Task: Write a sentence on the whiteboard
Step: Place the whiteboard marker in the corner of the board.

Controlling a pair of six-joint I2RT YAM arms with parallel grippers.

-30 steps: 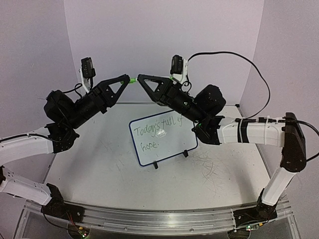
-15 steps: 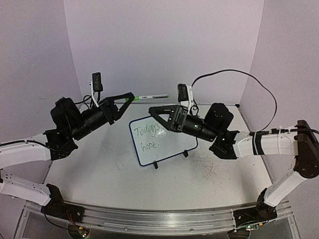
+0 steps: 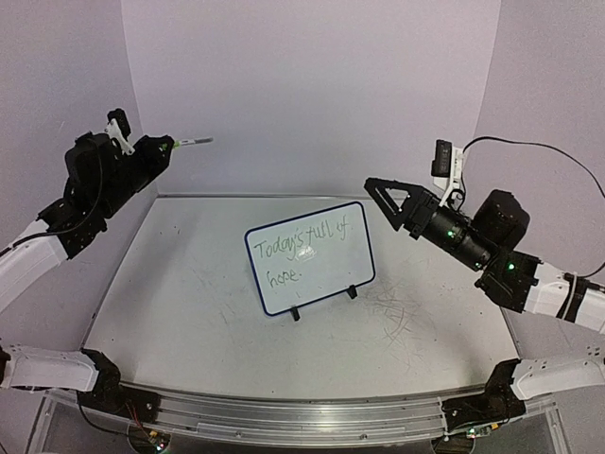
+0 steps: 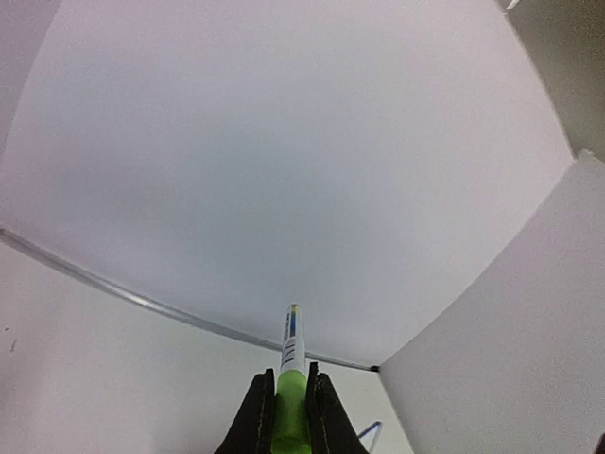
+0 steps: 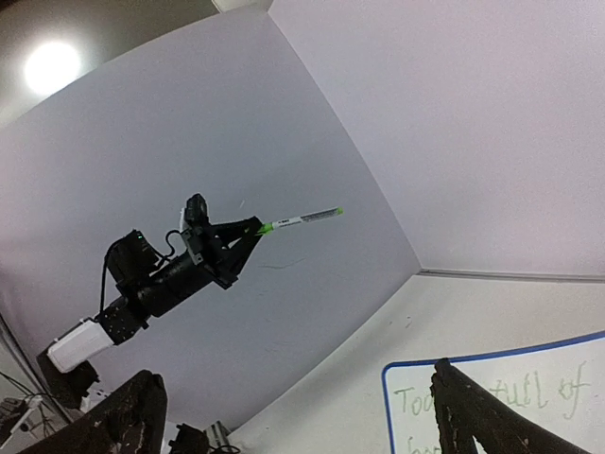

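Note:
The whiteboard stands tilted on two black feet at mid-table, and its upper corner shows in the right wrist view. The sentence is in green handwriting on two lines; the right wrist view shows only part of it. My left gripper is raised high at the far left, shut on a green and white marker that points right. The left wrist view shows the marker clamped between the fingers. My right gripper hovers at the right, open and holding nothing.
Purple walls close in the back and both sides of the table. Faint scribble marks lie on the tabletop right of the board. A metal rail runs along the near edge.
The two grippers met at the marker above the board. My right gripper opened, let go and drew back right. The left arm swung up and left with the marker.

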